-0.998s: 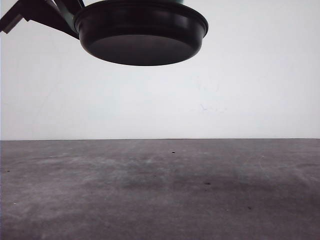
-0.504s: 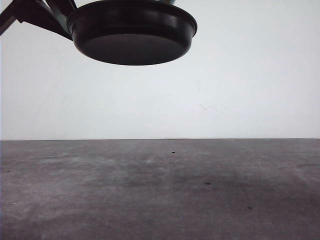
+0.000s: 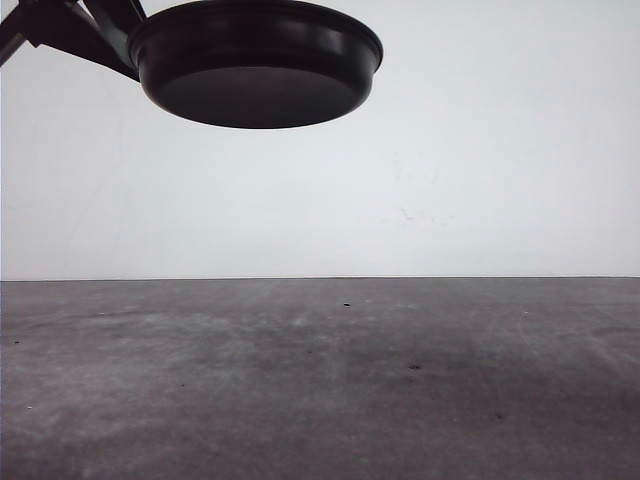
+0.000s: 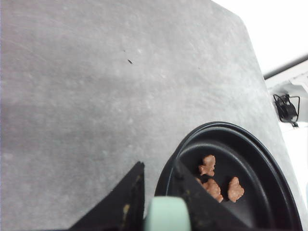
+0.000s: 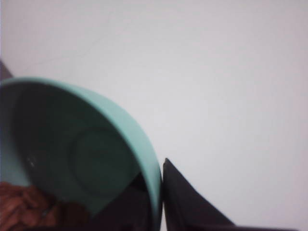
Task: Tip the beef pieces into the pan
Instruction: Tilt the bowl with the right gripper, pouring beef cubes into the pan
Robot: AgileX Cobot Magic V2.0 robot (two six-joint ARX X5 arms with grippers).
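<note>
The black pan (image 3: 260, 70) hangs high above the table at the upper left of the front view, its underside showing. My left gripper (image 4: 159, 166) is shut on the pan's mint-green handle (image 4: 166, 214). In the left wrist view, a few orange-brown beef pieces (image 4: 214, 185) lie inside the pan (image 4: 260, 192). My right gripper (image 5: 161, 183) is shut on the rim of a mint-green bowl (image 5: 96, 159), one finger inside and one outside. More beef pieces (image 5: 24, 207) sit low in that tilted bowl.
The grey table (image 3: 320, 380) stretches across the front view with a white wall behind it. Beyond the table's far edge in the left wrist view there is a black cable (image 4: 286, 108) on a white surface.
The pan has shifted a little to the left and slightly up in the front view, still held by its handle.
</note>
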